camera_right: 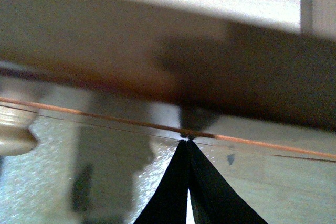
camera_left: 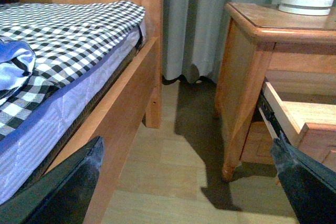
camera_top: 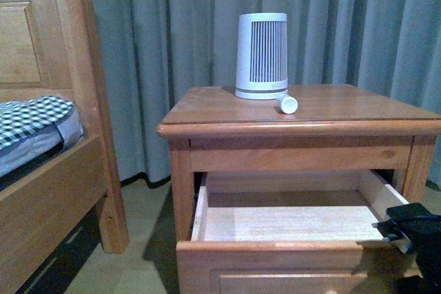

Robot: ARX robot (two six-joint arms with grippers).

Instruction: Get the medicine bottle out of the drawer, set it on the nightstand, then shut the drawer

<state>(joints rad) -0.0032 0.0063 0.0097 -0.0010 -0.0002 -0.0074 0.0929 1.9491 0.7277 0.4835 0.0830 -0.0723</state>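
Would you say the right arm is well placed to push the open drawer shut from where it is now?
Probably yes. The right gripper, fingers together, sits at the right end of the drawer front, and nothing stands between them. The medicine bottle already lies on the nightstand.

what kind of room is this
Most likely a bedroom: a wooden bed frame with checked bedding stands beside a nightstand with its upper drawer open, and grey-green curtains hang behind.

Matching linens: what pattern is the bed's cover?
Black-and-white checked bed cover, clearest in the left wrist view.
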